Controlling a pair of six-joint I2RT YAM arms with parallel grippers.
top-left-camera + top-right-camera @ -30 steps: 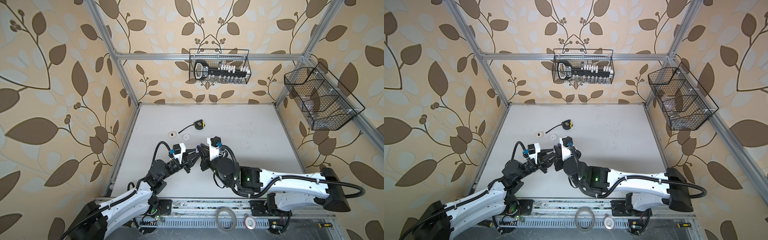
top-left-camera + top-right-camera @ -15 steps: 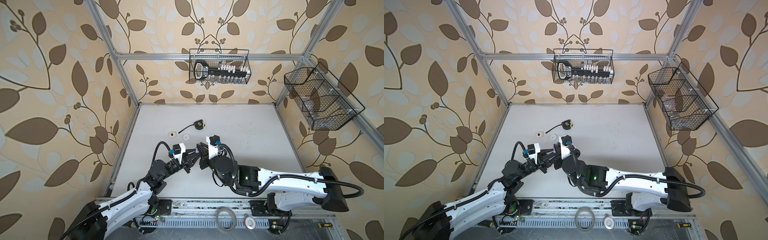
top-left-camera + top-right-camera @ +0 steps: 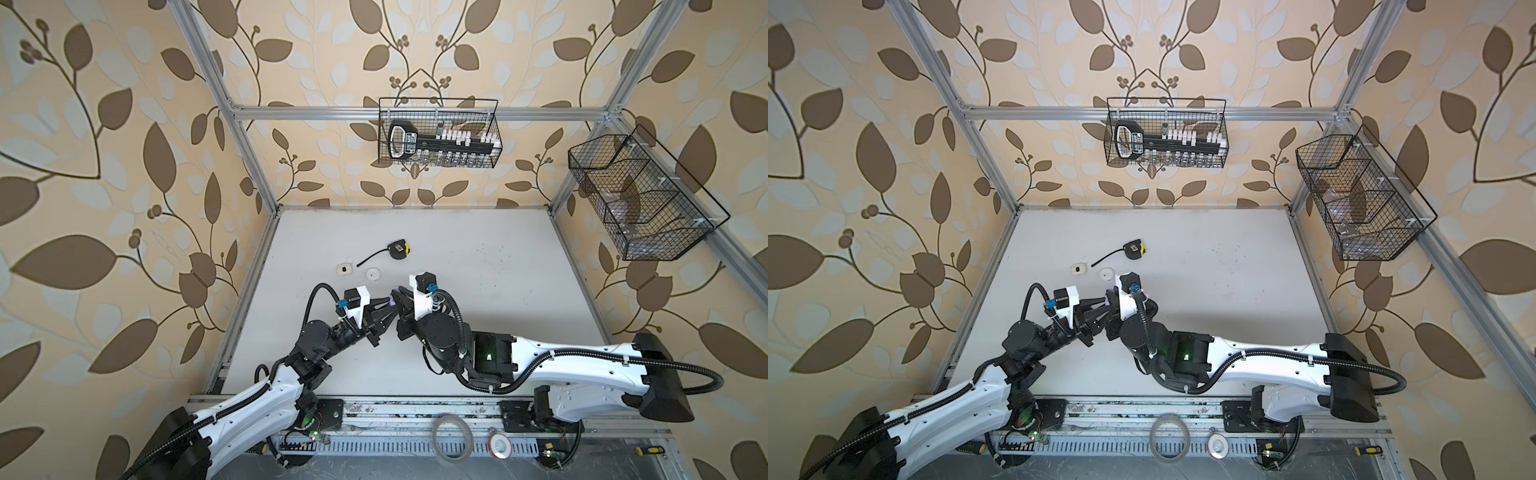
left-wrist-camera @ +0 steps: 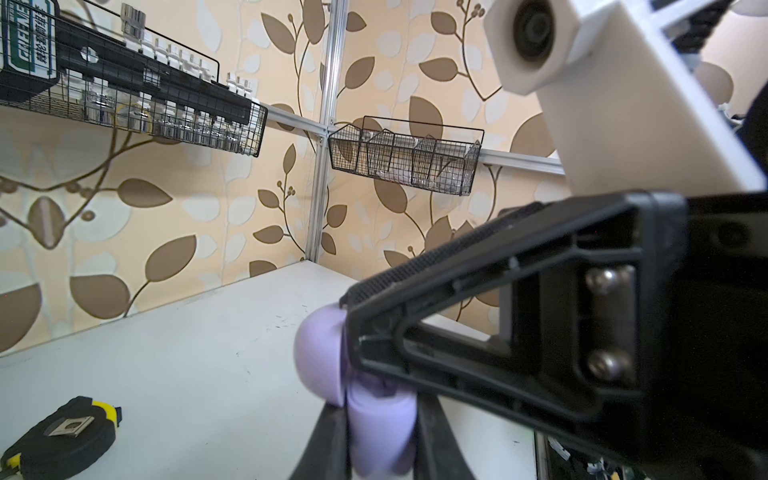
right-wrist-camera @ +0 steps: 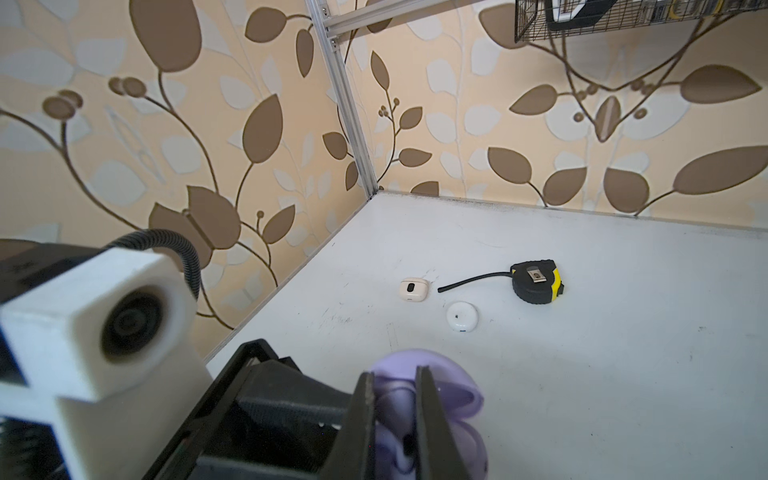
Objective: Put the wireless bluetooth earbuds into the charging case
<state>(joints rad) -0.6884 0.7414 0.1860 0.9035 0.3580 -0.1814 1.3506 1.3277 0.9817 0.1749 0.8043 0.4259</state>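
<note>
Open lavender case [image 3: 390, 297], mid-frame over the desk [image 3: 478, 270], clamped by left tool [image 4: 376, 419]; right tool [image 5: 394, 386] pinched narrow on a lavender piece [image 5: 395, 401], earbud or case part unclear.

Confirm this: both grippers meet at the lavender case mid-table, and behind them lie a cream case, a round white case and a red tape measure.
Not quite: the tape measure is black and yellow, not red; the right wrist view shows it. The rest holds: left gripper and right gripper meet at the lavender case, with the cream case and round white case beyond.
</note>
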